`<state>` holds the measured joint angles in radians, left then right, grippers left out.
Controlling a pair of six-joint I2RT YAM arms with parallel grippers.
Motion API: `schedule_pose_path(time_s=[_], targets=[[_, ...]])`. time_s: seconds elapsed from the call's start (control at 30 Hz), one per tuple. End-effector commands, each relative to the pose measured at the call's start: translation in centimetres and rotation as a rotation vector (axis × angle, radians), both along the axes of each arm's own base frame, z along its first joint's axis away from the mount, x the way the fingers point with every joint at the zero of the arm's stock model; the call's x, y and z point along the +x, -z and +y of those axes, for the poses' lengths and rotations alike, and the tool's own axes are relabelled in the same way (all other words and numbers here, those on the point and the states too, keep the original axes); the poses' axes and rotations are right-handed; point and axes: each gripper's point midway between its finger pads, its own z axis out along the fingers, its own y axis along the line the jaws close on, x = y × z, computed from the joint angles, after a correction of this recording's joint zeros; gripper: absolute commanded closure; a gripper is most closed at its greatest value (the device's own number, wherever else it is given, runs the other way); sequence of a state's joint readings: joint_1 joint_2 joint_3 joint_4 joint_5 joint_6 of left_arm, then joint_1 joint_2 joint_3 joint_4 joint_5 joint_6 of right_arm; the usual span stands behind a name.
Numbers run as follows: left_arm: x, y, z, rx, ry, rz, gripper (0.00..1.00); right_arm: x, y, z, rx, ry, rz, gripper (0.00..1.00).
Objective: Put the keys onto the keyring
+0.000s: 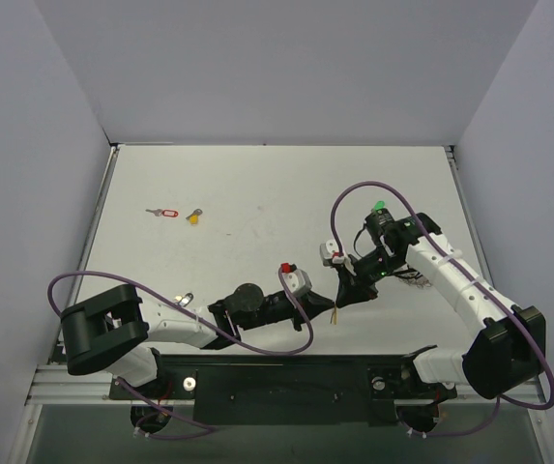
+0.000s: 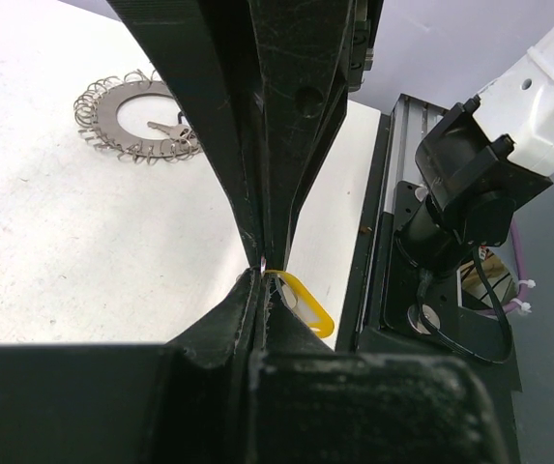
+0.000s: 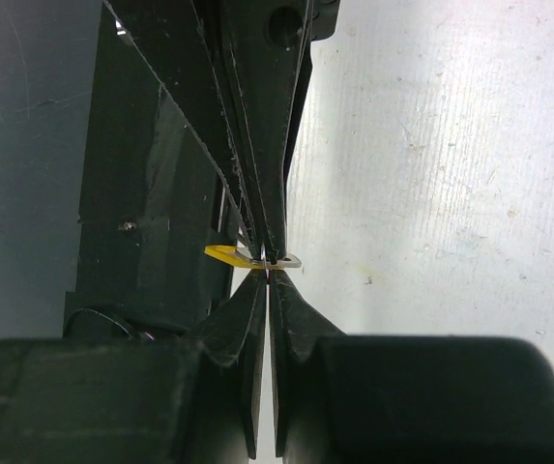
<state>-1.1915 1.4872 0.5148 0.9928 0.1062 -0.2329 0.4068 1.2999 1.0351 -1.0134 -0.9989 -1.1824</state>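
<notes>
Yellow plastic loop (image 2: pixel 304 302), most likely the head of one of the small keys, is where the action is. Low centre of the top view, the left gripper (image 2: pixel 255 282) and right gripper (image 3: pixel 269 275) meet tip to tip. Both have their fingers pressed flat together, and both seem to be pinching that same yellow bit. So my read is a hand-off or regrip, not threading yet.

Progress-wise, not much is done imo. The keyring, a floppy silver loop of frilly metal links (image 2: pixel 110 104), lies flat on the white table (image 1: pixel 257 184) in the upper left of the left wrist view, well apart from the fingertips. One small silver key shape (image 2: pixel 170 128) lies inside it, but I can't tell if it's actually hooked on or just lying there. A silver key with a red tag (image 1: pixel 163 213) and a silver key with a yellow head (image 1: pixel 193 217) sit just beside each other in the upper left of the top view, loose. A green-headed one (image 1: pixel 379 205) is right of centre, by the right arm.

Hard to see: the held key's blade is buried between the fingers. The keyring only partly shows in the top view, because it's partly under the right arm. Small shiny thing (image 1: pixel 185 300) beside the left arm, lower left, is too tiny to call.
</notes>
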Motion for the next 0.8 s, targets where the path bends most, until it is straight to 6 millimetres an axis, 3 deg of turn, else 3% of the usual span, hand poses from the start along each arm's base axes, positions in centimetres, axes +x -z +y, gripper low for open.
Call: schedule_pose_path(time_s=[0.0,0.03,0.13,0.27,0.43,0.63,0.77], targets=[[0.6,-1.5,-0.4,-0.060,-0.031,0.000,0.99,-0.9,-1.6,0.7,0.037,0.000,0.052,1.00],[0.6,-1.5,-0.4,-0.062,-0.034,0.004,0.95,-0.9,-1.5,0.6,0.031,0.000,0.054,1.00],[0.6,-1.6,-0.2,-0.065,-0.037,0.011,0.73,-0.8,-1.2,0.5,0.018,0.004,0.057,1.00],[0.6,-2.1,0.4,-0.074,-0.045,-0.002,0.61,-0.6,-0.9,0.3,-0.005,0.014,0.057,1.00],[0.4,-2.5,1.9,-0.057,-0.059,-0.039,0.52,-0.3,-0.1,-0.2,-0.061,0.030,0.050,1.00],[0.8,-2.2,3.5,0.061,-0.077,-0.131,0.46,0.8,1.3,-2.0,-0.245,0.059,0.001,1.00],[0.8,-1.9,3.3,0.116,-0.058,-0.160,0.46,1.0,1.6,-2.4,-0.294,0.048,0.001,1.00]])
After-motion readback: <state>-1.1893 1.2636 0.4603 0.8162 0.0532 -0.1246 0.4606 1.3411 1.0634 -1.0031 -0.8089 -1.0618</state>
